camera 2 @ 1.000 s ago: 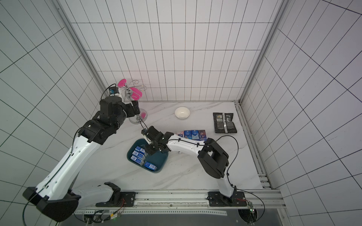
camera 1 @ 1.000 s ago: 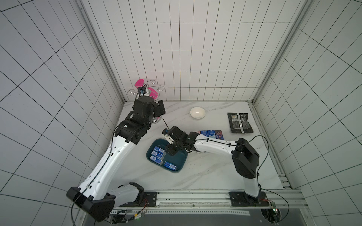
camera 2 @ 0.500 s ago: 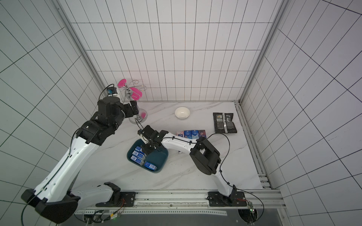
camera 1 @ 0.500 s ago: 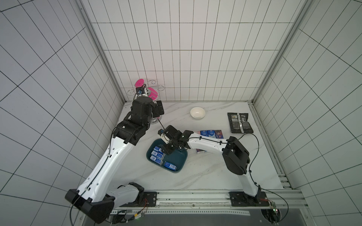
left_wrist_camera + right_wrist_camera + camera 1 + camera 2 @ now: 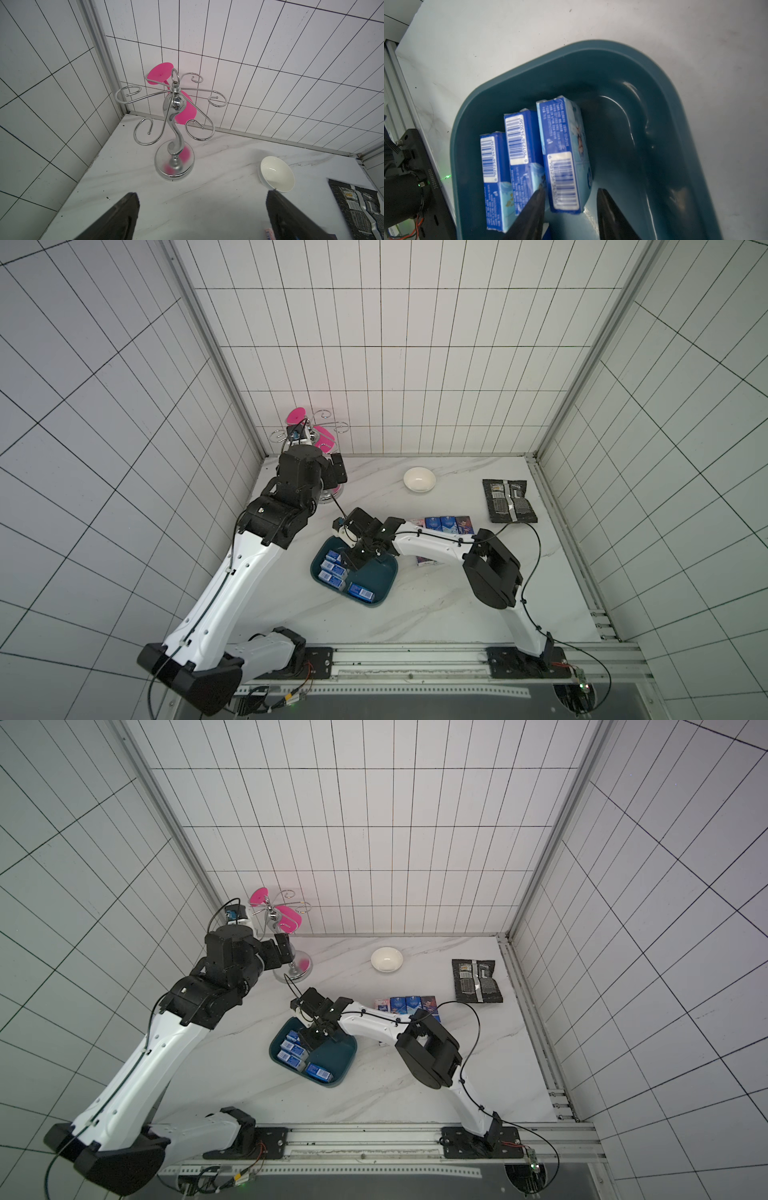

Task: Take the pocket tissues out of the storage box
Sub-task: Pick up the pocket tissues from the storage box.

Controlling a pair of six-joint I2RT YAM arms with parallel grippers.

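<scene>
Right arm (image 5: 432,549) reaches into the storage box (image 5: 380,578) holding pocket tissues (image 5: 332,572).

right wrist view: storage box (image 5: 529,83) cut off at frame edge | left wrist view: foil packet (image 5: 357,207) cut off

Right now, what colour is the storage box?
The storage box is dark teal, clearest in the right wrist view.

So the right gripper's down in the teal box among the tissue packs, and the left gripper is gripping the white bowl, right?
Not quite. The left gripper grips nothing: the left wrist view shows its fingers wide apart above bare table, the bowl beyond them. The right gripper is indeed in the box among the packs.
</scene>
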